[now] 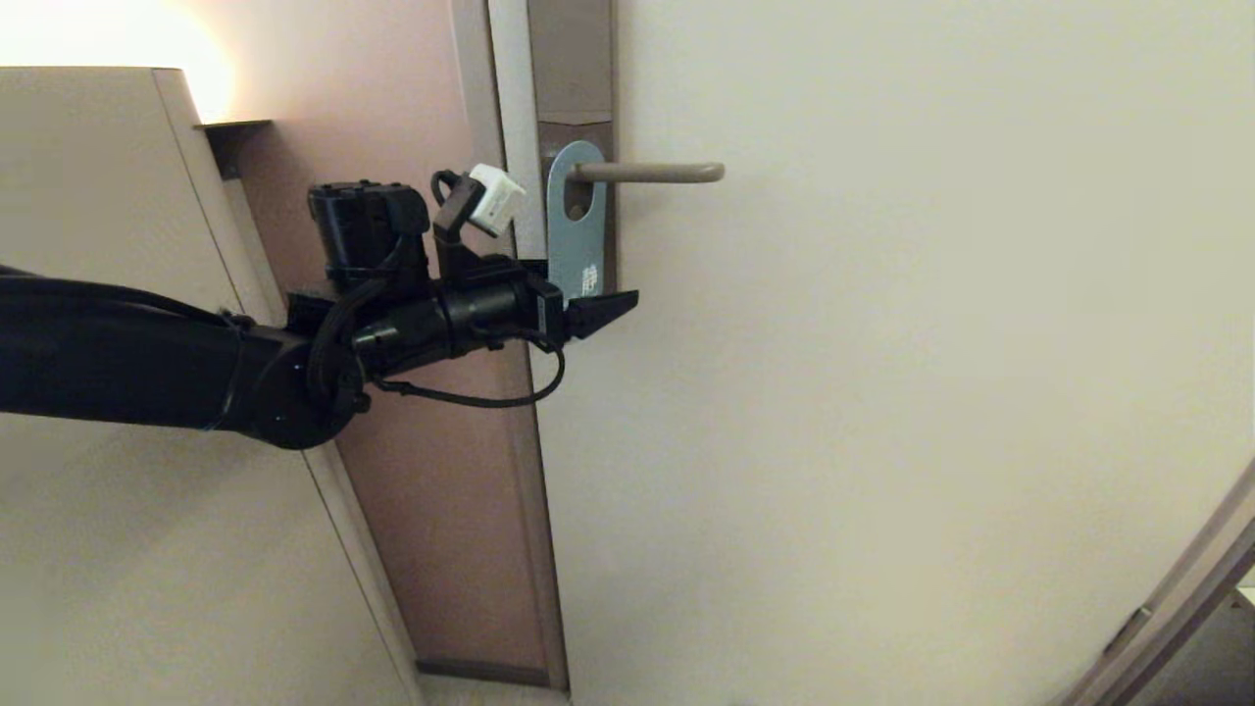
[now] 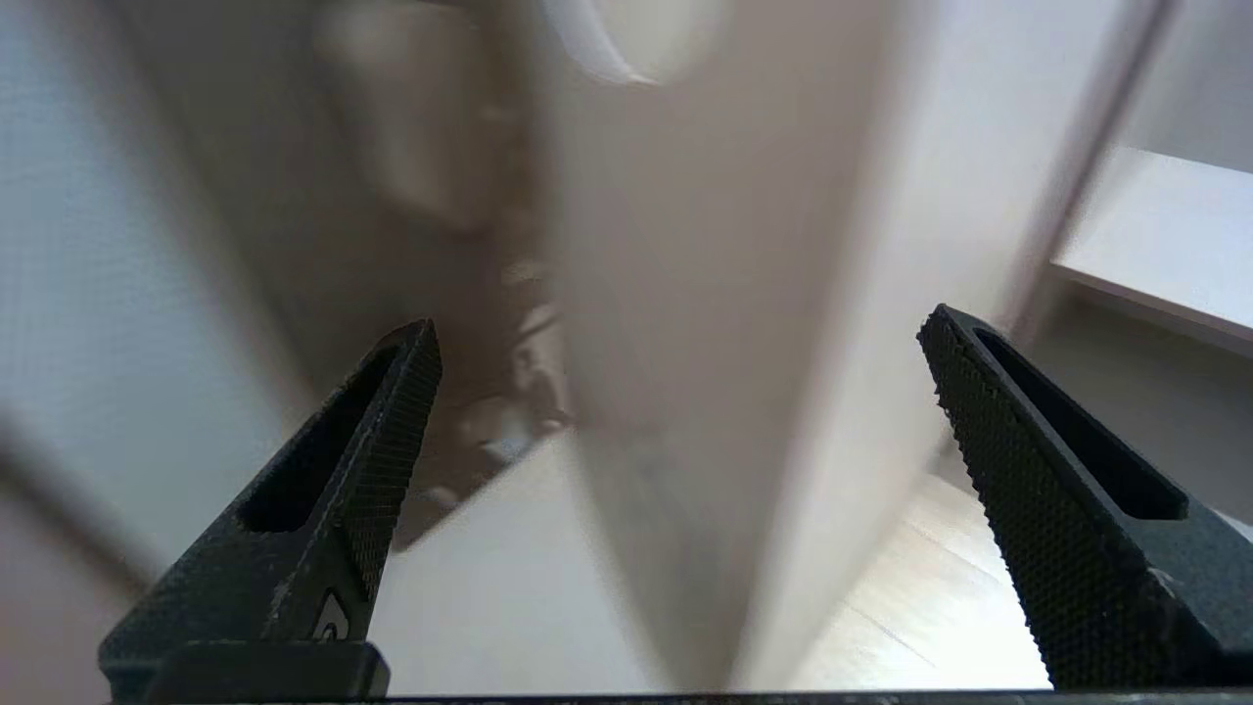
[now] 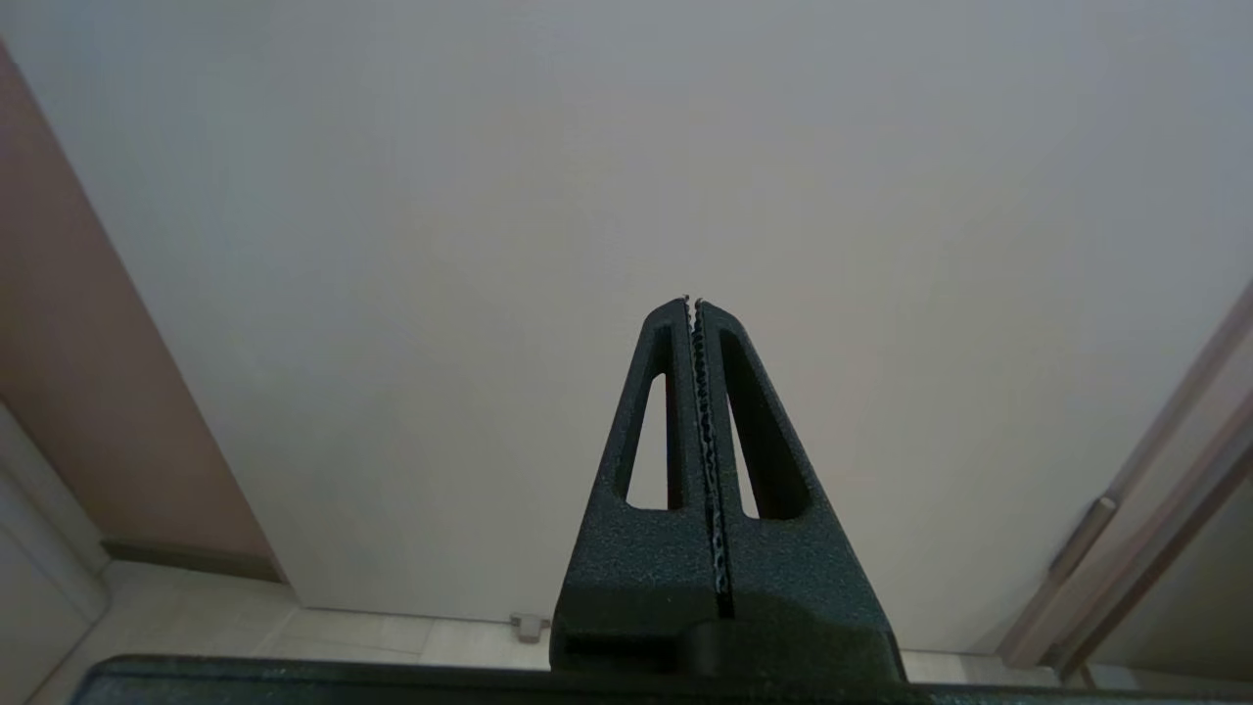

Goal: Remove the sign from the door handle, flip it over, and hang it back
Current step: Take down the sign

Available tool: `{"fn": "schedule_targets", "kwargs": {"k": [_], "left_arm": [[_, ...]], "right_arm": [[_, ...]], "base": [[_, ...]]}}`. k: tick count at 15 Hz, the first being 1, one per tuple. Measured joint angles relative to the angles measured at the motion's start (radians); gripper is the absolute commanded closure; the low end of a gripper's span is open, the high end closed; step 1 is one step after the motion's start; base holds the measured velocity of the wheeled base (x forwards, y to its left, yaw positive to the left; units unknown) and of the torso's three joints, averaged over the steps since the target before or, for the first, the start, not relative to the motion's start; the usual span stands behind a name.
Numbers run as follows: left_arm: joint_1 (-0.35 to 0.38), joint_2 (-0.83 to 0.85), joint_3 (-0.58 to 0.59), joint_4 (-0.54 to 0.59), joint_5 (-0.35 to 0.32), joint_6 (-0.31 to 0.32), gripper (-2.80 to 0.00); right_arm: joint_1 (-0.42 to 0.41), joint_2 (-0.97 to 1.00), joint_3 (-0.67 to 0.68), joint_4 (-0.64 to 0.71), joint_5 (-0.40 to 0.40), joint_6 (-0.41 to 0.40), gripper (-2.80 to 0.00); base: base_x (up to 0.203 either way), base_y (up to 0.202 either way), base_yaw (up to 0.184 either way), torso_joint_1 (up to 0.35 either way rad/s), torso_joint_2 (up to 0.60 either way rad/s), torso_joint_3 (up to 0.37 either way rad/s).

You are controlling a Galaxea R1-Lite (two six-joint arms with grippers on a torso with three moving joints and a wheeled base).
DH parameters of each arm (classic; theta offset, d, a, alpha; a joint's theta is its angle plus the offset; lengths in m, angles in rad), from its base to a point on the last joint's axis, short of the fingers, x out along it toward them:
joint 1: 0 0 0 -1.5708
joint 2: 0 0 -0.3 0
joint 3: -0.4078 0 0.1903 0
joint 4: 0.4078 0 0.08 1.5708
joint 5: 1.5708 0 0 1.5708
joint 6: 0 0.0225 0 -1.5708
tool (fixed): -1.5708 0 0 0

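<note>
cream door (image 1: 882,392) | blue sign (image 1: 577,221) hangs on door handle (image 1: 652,173) | left tool (image 1: 613,306) agape at its base

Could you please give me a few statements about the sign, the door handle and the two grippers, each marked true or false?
1. The sign hangs on the door handle. True.
2. The left gripper is shut on the sign. False: its fingers stand wide apart, at the level of the sign's lower end, clamping nothing.
3. The right gripper is shut and holds nothing. True.
4. The door handle points straight down. False: the lever lies horizontal, with its rounded end pointing away from the sign.
5. The sign is red. False: it is blue, with white lettering near its lower end.
</note>
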Motion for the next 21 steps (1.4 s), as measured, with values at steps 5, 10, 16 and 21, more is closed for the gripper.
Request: {"fn": "schedule_targets", "kwargs": {"k": [5, 10, 16, 21], "left_arm": [[-0.016, -0.032, 0.049, 0.001, 0.099, 0.051, -2.80], [-0.022, -0.044, 0.058, -0.001, 0.155, 0.057, -2.80], [-0.021, -0.043, 0.054, -0.004, 0.170, 0.057, -2.80], [-0.018, -0.038, 0.040, -0.005, 0.171, 0.057, -2.80]], "right_arm": [[0.000, 0.000, 0.000, 0.000, 0.000, 0.000, 0.00], [0.000, 0.000, 0.000, 0.000, 0.000, 0.000, 0.00], [0.000, 0.000, 0.000, 0.000, 0.000, 0.000, 0.00], [0.000, 0.000, 0.000, 0.000, 0.000, 0.000, 0.00]], "base": [[0.000, 0.000, 0.000, 0.000, 0.00, 0.000], [0.000, 0.000, 0.000, 0.000, 0.00, 0.000], [0.000, 0.000, 0.000, 0.000, 0.00, 0.000], [0.000, 0.000, 0.000, 0.000, 0.00, 0.000]]}}
